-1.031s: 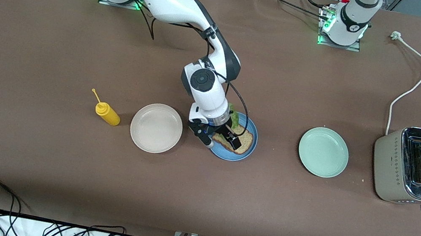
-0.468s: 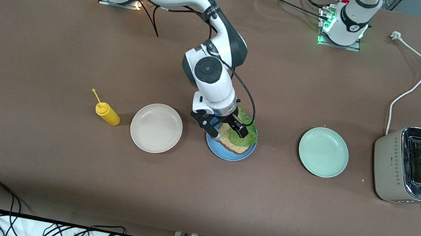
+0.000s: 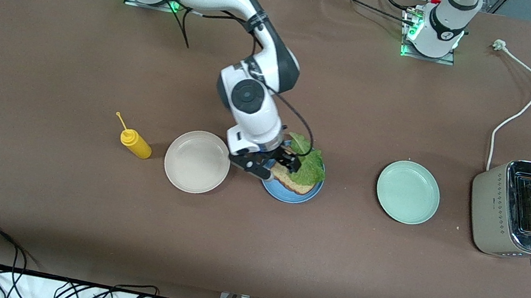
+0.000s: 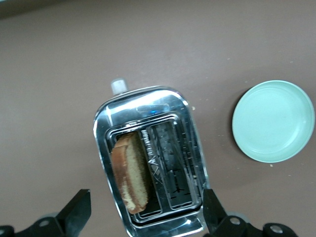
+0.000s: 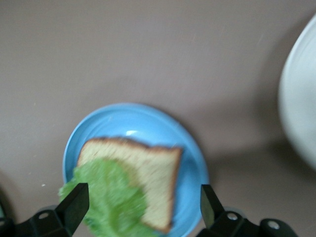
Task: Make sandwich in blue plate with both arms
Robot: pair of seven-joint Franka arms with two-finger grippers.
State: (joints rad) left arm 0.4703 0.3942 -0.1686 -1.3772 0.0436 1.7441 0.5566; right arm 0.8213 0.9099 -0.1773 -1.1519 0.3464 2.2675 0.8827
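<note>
1. I am seeing the blue plate (image 3: 290, 194), round and shallow, lying between two other plates.
2. One brown bread slice (image 3: 283, 177) is lying flat on it, a ruffled lettuce leaf (image 3: 306, 168) partly covering it.

From the front view you look down from high across the table at the arm bases, with the toaster (image 3: 522, 211) toward the left arm's end. Your left wrist view looks straight down, close, on that toaster (image 4: 153, 163). Your right wrist view looks down closer on the blue plate (image 5: 136, 121), which your front view shares (image 3: 290, 193).
</note>
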